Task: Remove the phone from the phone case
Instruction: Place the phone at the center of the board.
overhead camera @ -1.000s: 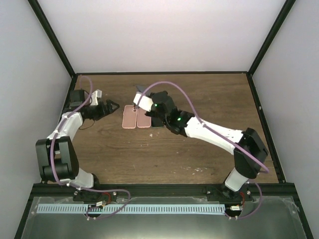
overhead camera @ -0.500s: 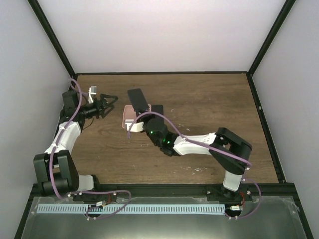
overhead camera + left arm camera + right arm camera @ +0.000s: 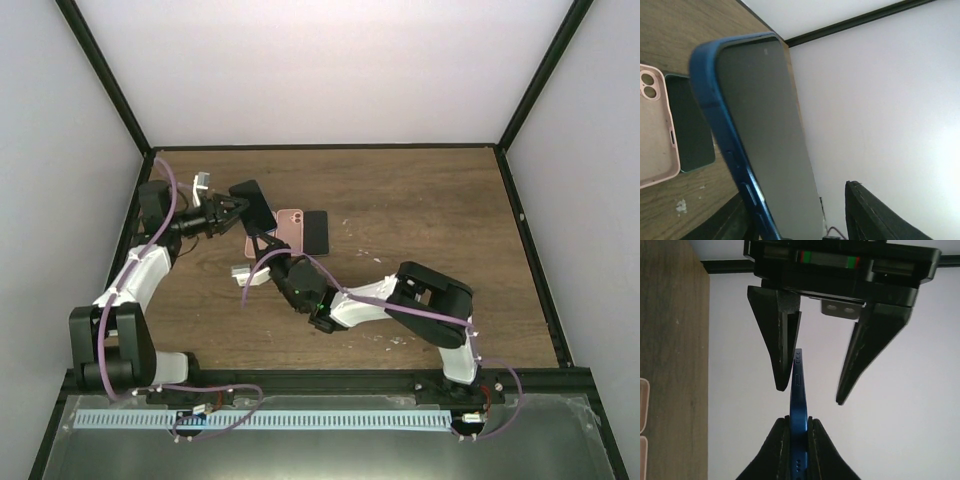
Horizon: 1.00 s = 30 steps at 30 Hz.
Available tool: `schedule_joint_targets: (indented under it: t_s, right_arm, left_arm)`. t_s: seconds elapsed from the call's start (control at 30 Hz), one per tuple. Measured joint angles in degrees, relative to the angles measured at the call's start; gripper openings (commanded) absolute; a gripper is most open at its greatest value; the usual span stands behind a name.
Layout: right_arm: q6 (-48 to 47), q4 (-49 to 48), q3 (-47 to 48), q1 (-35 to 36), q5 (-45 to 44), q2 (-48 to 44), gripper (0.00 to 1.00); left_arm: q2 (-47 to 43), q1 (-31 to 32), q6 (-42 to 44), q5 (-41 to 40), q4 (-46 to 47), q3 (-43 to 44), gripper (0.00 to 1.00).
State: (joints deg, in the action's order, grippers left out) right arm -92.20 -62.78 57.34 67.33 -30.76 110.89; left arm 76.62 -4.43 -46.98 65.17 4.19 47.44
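Phone (image 3: 765, 130) is in the blue phone case (image 3: 707, 100), held up in the air over the left part of the table (image 3: 420, 200), not resting on the wood. Screen side is dark and faces the left wrist camera.

Right gripper (image 3: 799, 422) has its fingers (image 3: 780, 450) pinched tight on the lower end of the blue phone case, edge-on in its own view, no gap either side.

Left gripper (image 3: 811, 394) faces it from the other side with jaws apart, straddling the free end of the phone. One finger (image 3: 782, 340) sits right against the case side, can't tell if it actually touches; the other finger (image 3: 862, 350) is clearly off it, so there is no clamp there.

In the top view the two grippers meet at the raised phone, left arm reaching in from the left wall side, right arm folded far across to the left.

On the table below: pink case (image 3: 290, 228) lying flat, camera cutouts visible, and a dark green slab (image 3: 317, 232) just beside it on its right, touching or nearly. Another pink piece (image 3: 253, 244) pokes out near the right wrist, mostly hidden
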Motion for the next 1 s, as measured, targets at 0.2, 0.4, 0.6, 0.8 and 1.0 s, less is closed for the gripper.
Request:
schedule_joint_targets:
  t_s: [0.2, 0.4, 0.6, 0.8, 1.0]
  right_arm:
    - [-2.7, -3.9, 0.0, 0.1, -0.3, 1.0, 0.04]
    - [-3.5, -5.0, 0.0, 0.3, -0.5, 1.3, 0.33]
    - [-3.5, -6.5, 0.0, 0.5, -0.4, 1.4, 0.61]
    - [10.2, 11.0, 0.1, 0.4, -0.1, -5.8, 0.79]
    - [36.3, 42.5, 11.1, -2.4, 9.2, -12.8, 0.83]
  left_arm:
    - [0.4, 0.0, -0.9, 0.1, 0.9, -0.2, 0.18]
    - [1.0, 0.0, -2.9, 1.3, 2.7, -0.3, 0.07]
    - [1.8, -0.7, -3.3, 1.7, 3.0, -0.3, 0.0]
    - [2.4, -3.1, -2.0, 1.5, 3.1, -0.3, 0.0]
    - [2.8, -3.6, 0.6, 1.6, 3.1, -0.3, 0.0]
